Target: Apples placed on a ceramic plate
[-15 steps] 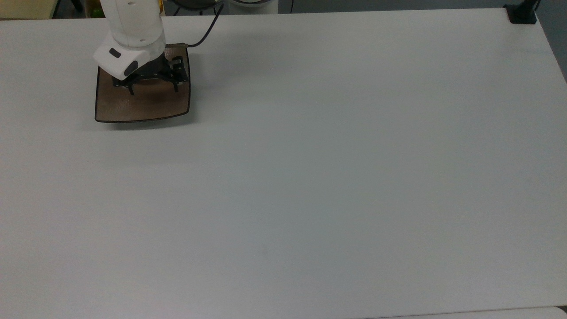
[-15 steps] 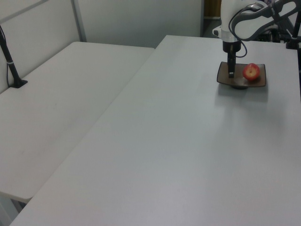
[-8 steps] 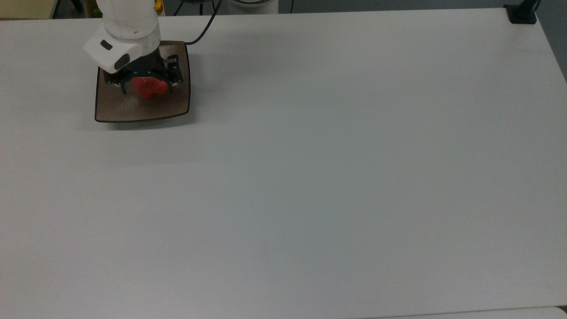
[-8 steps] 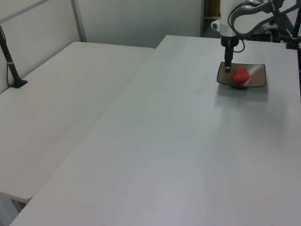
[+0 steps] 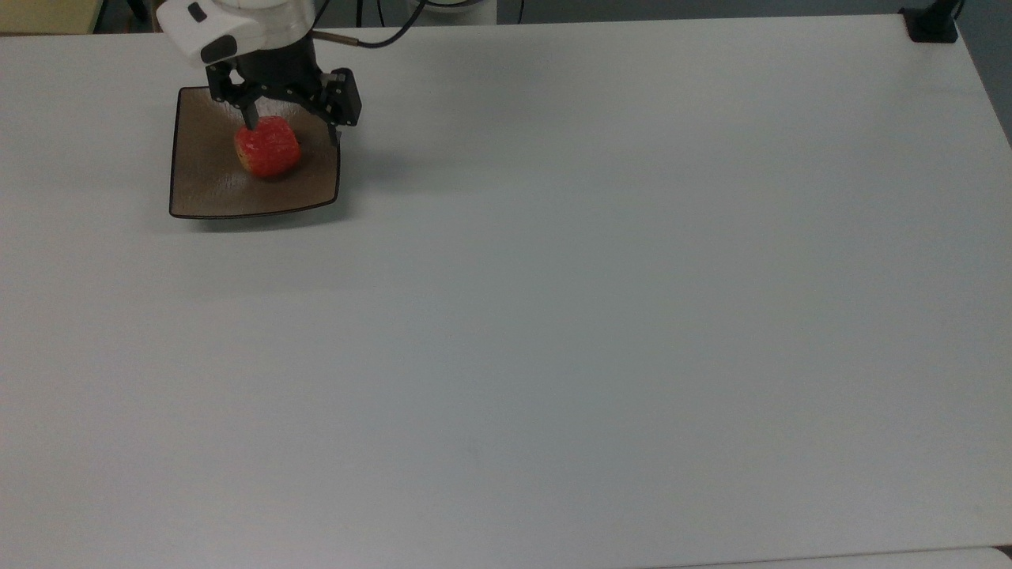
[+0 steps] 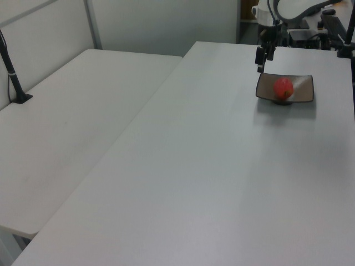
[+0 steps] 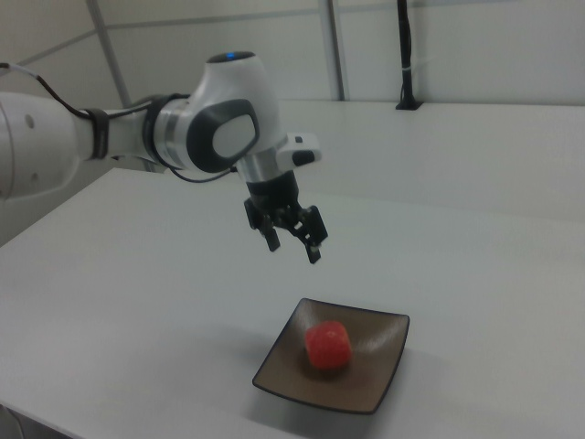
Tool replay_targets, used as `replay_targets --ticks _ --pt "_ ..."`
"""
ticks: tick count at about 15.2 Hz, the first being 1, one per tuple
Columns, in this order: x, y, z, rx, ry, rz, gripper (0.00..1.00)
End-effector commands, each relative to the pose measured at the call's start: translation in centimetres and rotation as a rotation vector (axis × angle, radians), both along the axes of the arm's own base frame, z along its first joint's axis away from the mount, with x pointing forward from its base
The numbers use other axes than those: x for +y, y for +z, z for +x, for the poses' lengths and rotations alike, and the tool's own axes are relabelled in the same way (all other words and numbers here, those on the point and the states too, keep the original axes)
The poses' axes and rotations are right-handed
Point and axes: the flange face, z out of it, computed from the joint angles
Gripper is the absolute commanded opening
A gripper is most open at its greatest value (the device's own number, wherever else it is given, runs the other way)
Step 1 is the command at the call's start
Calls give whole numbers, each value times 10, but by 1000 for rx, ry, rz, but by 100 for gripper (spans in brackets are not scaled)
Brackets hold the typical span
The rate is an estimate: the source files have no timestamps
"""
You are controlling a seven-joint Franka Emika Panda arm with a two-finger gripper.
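Observation:
The red apple (image 5: 267, 148) rests on the square brown ceramic plate (image 5: 209, 194) near the table's far left corner in the top view. My gripper (image 5: 294, 130) is open and holds nothing. The right view has the gripper (image 7: 292, 249) hanging well above the plate (image 7: 377, 346), over its far edge, with the apple (image 7: 327, 345) lying free at the plate's centre. In the left view the gripper (image 6: 265, 60) sits up and to the left of the apple (image 6: 283, 88) on the plate (image 6: 303, 86).
The white table (image 5: 553, 316) stretches wide to the top view's right and front. A black mount (image 5: 931, 24) stands at its far right corner. A cable (image 5: 379, 39) trails behind the arm. A second table (image 6: 66, 122) adjoins on the left view's left.
The gripper has lifted off the plate and drawn back, leaving the apple behind. The apple shifted a little toward the plate's middle and now lies still.

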Motion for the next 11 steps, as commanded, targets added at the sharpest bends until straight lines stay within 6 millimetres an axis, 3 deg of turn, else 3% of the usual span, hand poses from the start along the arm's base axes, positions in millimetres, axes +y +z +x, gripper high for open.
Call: replay_targets --ticks 1,5,8,11 --pt "33 34 -15 -33 10 30 100" --pt "80 54 -23 -59 61 102 100" --pt "104 56 -30 -31 102 107 100" --pt "106 54 -30 -26 100 109 100"
